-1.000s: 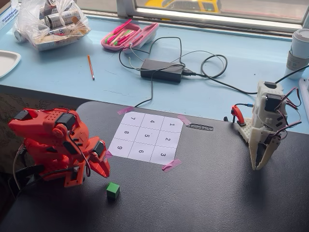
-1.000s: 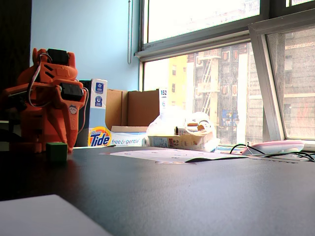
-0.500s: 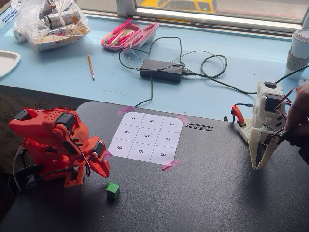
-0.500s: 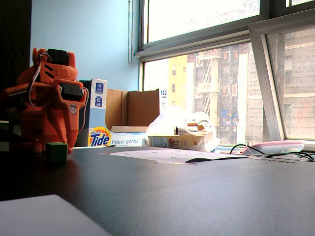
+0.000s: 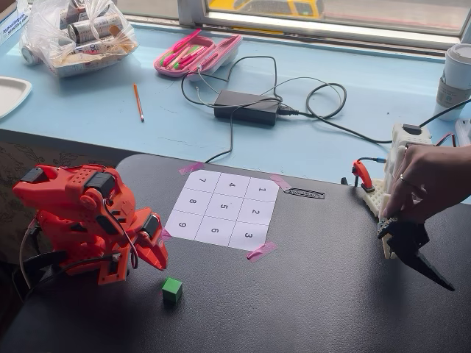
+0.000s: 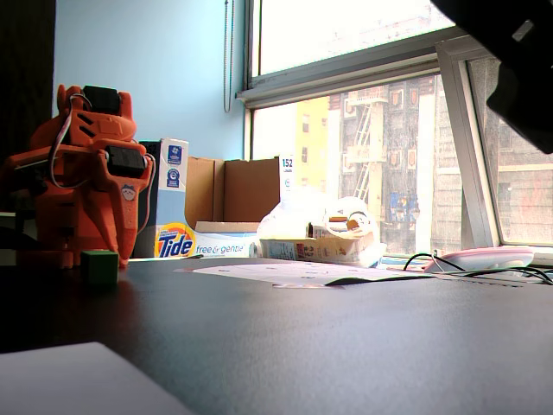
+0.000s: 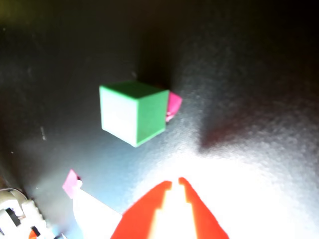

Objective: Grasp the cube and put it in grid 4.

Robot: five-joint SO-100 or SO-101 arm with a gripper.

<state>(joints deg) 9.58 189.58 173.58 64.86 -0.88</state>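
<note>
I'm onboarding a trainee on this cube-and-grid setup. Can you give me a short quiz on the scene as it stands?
1. True or false: the cube is lying on the numbered sheet.
2. In the fixed view from above, grid 4 lies between which two squares? A) 7 and 1 B) 9 and 3 C) 8 and 2
3. Short answer: in the wrist view, is the gripper touching the cube?

Key: 1 false, it rests on the dark table, off the sheet. 2 A. 3 no, the fingertips are apart from it.
</note>
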